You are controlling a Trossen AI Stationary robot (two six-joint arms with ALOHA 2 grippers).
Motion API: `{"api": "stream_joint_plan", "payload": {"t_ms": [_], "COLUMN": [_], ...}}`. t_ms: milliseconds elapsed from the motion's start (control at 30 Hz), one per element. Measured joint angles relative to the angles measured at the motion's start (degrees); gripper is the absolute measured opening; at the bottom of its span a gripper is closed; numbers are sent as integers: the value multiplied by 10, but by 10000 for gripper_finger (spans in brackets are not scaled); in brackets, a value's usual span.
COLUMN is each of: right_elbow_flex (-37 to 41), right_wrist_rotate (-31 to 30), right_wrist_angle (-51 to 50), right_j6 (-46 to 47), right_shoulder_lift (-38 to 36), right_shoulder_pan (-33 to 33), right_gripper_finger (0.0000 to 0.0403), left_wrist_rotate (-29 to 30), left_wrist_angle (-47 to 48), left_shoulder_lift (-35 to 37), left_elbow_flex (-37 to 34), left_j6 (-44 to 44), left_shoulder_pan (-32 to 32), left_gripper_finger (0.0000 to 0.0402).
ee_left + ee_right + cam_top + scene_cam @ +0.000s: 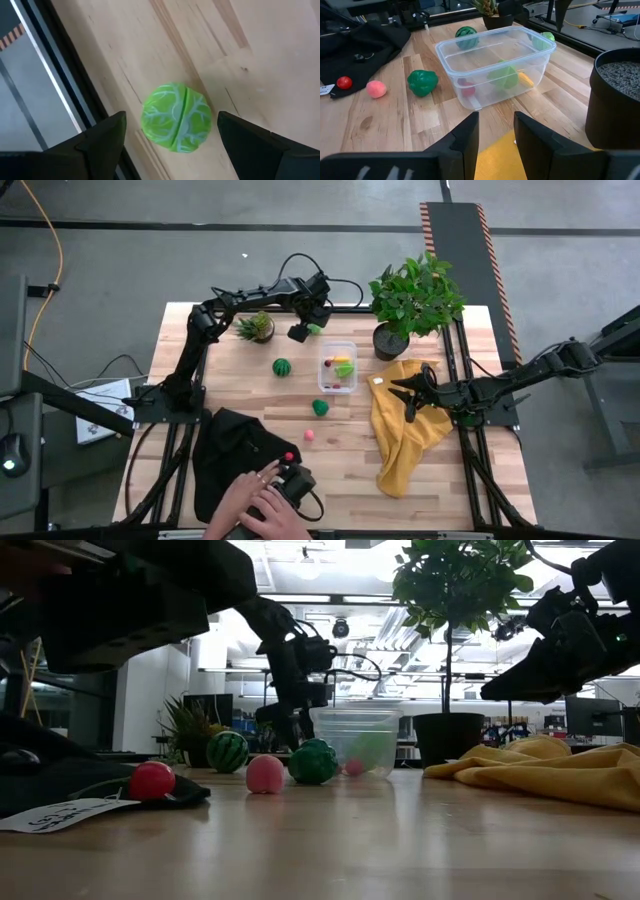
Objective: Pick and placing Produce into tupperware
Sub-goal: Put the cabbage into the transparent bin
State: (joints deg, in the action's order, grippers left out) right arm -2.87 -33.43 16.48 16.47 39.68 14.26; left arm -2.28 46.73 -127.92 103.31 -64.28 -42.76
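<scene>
- Far left, near edge — a person's hands (262, 498) rest on a black device on the black cloth (232, 452), and a small red ball (289, 456) sits on that cloth just beside them.
- At the back left, a small spiky potted plant (256, 327) stands by the left arm.
- The left gripper (306, 330) hovers over the leafy light-green piece (176, 117) at the table's far edge, fingers spread wide either side of it, not touching.
- The striped melon (283, 366) lies on bare wood, just left of the tupperware (338, 366).
- Nearer us, a dark green piece (320, 407) and a pink ball (309, 434) lie loose on the wood.
- The tupperware sits mid-table, lid off, with yellow, green and red pieces already inside.
- Behind it to the right stands the big leafy potted plant (412, 302).
- The right gripper (410, 393) waits above the yellow cloth (405, 435) — fingers parted a little, holding nothing.
</scene>
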Motion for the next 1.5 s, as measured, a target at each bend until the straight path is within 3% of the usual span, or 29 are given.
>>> {"api": "stream_joint_plan", "payload": {"t_ms": [1500], "right_elbow_flex": [0], "right_wrist_rotate": [0], "right_wrist_angle": [0], "right_j6": [0], "right_shoulder_lift": [0], "right_shoulder_pan": [0], "right_gripper_finger": [114], "left_wrist_rotate": [-11], "left_wrist_angle": [-6], "left_shoulder_lift": [-33], "left_elbow_flex": [0], "left_j6": [2], "left_shoulder_pan": [0], "left_gripper_finger": [296]}}
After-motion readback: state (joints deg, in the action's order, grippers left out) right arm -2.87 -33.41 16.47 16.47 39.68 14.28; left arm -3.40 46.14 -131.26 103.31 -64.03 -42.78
